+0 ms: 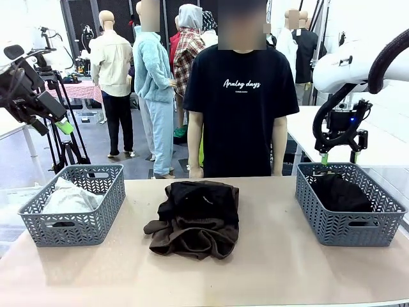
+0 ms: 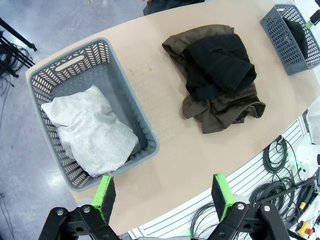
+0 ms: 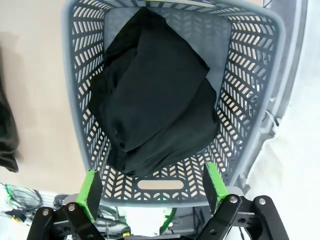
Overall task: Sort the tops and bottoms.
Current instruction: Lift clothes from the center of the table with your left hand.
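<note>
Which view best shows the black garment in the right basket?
Right wrist view: it looks straight down on the whole black garment. Front view shows it partly behind the basket wall; left wrist view, a far sliver.

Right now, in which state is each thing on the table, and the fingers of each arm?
Left basket: holds the pale top.
Pale top: crumpled, in the left basket.
Right basket: holds one black garment.
Middle black garment: bunched, on the brown fleece piece.
Brown fleece piece: crumpled on the table, unsorted.
Left arm's fingers: apart, empty.
Right arm's fingers: apart, empty, above the right basket.
</note>
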Robot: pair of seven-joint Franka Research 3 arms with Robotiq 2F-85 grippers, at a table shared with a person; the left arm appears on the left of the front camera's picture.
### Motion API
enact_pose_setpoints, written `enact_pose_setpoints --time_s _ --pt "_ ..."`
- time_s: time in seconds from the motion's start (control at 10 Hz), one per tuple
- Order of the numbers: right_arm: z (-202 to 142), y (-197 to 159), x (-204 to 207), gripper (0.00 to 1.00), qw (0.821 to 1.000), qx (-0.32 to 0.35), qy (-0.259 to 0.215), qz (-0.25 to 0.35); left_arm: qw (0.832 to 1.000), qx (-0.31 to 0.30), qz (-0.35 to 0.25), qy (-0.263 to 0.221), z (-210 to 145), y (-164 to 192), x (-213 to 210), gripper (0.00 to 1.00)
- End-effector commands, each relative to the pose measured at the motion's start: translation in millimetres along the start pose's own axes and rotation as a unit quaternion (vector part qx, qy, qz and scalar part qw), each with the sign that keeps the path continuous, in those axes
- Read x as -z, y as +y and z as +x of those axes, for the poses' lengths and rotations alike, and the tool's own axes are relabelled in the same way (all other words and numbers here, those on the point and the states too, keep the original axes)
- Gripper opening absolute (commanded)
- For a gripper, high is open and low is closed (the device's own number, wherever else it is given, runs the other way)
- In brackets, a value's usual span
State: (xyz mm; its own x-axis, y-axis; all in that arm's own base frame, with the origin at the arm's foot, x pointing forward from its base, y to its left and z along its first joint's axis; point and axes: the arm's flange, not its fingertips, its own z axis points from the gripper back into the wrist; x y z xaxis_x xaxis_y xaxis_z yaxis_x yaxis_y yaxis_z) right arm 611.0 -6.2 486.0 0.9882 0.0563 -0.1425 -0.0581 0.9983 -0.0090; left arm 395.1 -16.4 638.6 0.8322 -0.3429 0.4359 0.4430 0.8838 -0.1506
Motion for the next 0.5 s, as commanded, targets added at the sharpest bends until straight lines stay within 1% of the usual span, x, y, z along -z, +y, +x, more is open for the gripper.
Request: enact_pose_setpoints --time_s 0.0,0.4 --pt "-0.5 0.3 0.3 1.0 1.0 -0.001 -0.007 -0.002 1.0 -0.002 0.0 -0.002 -0.3 0.3 -0.7 1.0" --pt "-0.5 0.3 0.3 1.0 1.0 -0.001 -0.007 -0.002 1.0 -0.002 0.0 -0.002 -0.3 0.3 -0.7 1.0"
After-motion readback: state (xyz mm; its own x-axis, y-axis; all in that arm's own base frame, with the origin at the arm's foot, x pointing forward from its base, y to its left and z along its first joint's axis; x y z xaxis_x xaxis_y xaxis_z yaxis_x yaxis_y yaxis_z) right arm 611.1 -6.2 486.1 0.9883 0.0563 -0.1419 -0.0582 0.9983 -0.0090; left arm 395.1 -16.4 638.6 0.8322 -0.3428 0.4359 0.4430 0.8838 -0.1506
